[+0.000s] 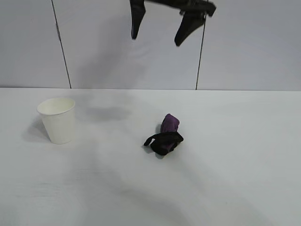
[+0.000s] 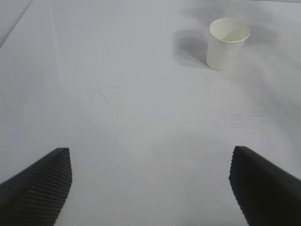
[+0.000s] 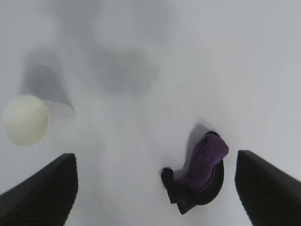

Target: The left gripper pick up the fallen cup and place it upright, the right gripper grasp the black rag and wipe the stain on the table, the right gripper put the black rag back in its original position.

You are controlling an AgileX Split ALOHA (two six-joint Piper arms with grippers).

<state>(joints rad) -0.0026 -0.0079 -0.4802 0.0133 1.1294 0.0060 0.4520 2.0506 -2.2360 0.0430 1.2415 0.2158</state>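
Two things sit on the white table (image 1: 235, 179): the cup (image 1: 58, 120), standing upright at the left, and the black rag (image 1: 165, 136) with its purple patch, bunched up near the middle, well apart from it. The right gripper (image 1: 157, 29) hangs high above the rag, fingers wide apart, holding nothing. The left gripper (image 2: 150, 183) is spread wide and empty too, facing the cup.

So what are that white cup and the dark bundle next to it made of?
The cup looks like matte white paper: thin wall, rolled rim, no gloss. The black rag seems to be soft cloth, black with a purple patch: it lies bunched in limp folds. The exact fibre can't be told.
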